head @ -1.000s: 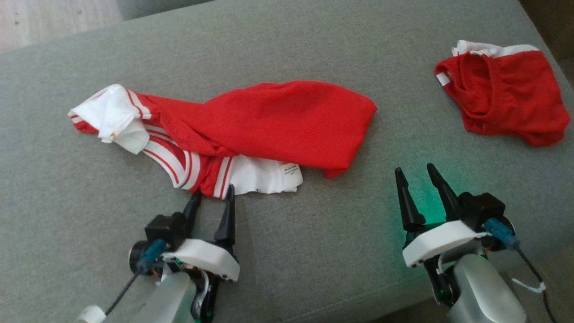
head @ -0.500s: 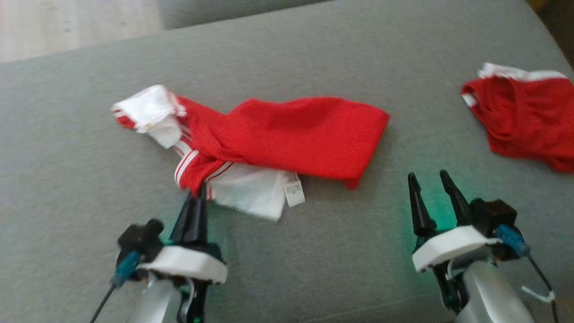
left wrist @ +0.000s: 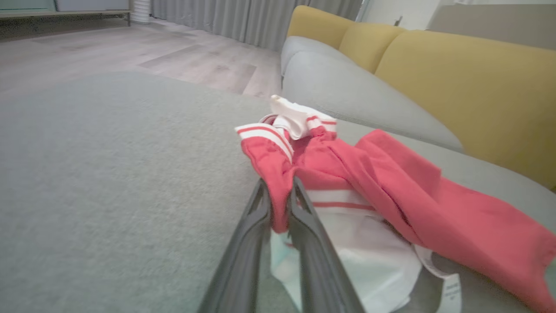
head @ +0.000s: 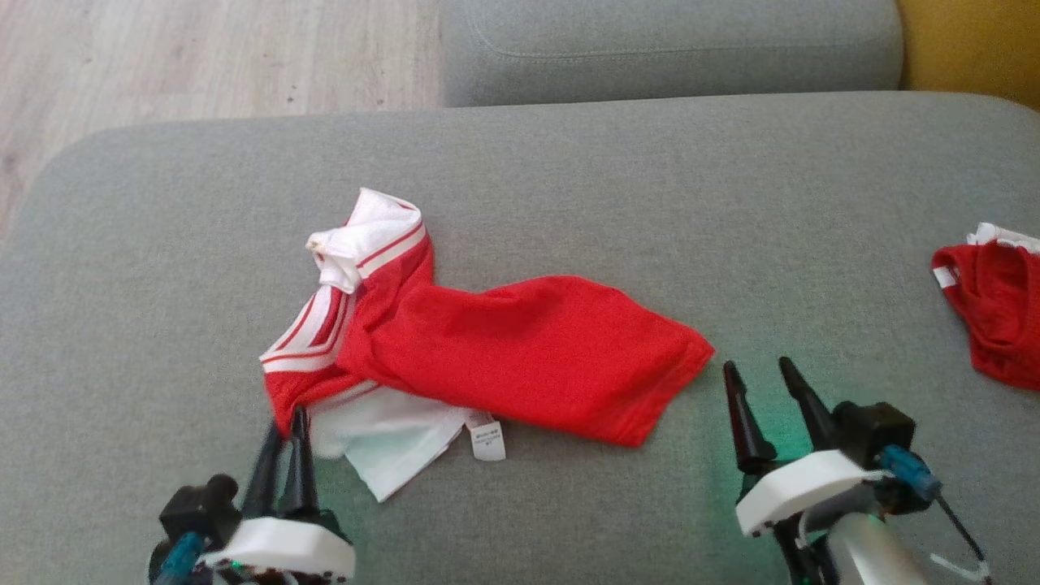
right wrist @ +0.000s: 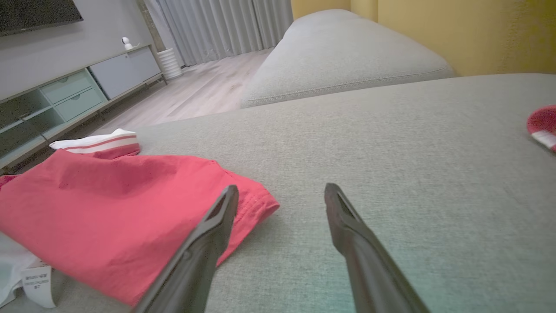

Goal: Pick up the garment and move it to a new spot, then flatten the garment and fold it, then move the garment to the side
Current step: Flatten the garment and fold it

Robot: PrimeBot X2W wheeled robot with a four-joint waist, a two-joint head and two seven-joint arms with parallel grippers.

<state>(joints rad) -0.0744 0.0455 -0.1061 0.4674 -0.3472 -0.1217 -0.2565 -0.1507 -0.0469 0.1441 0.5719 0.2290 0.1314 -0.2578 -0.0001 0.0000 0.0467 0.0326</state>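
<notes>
- on the grey sofa cushion (head: 569,179), roughly dead centre in the head view, sits the red garment (head: 520,357). it's crumpled and half twisted, not flat at all
- its plain red body runs out toward 3 o'clock and ends in a stitched hem. the white, red-striped part is bunched up at the garment's 10 o'clock end
- a white inner layer pokes out from under it at 7 o'clock, with a small care label (head: 487,435) hanging off at 6 o'clock
- left gripper (head: 286,421) is down at 7 o'clock of the head view. its two fingers are nearly together, pinching a red corner of the garment. the left wrist view shows it pretty clearly: red cloth is squeezed right between the fingers, so it's clamped on the fabric
- right gripper (head: 757,366) is at 4 o'clock, fingers spread wide with nothing between them. it sits over bare cushion just beside the garment's hem, with one fingertip about at the hem's edge in the right wrist view
- green glow on the cushion under the right gripper
- a second red garment (head: 995,325) with white trim lies well apart, at the 3 o'clock edge
- wooden floor (head: 203,65) shows past the cushion at 11 o'clock
</notes>
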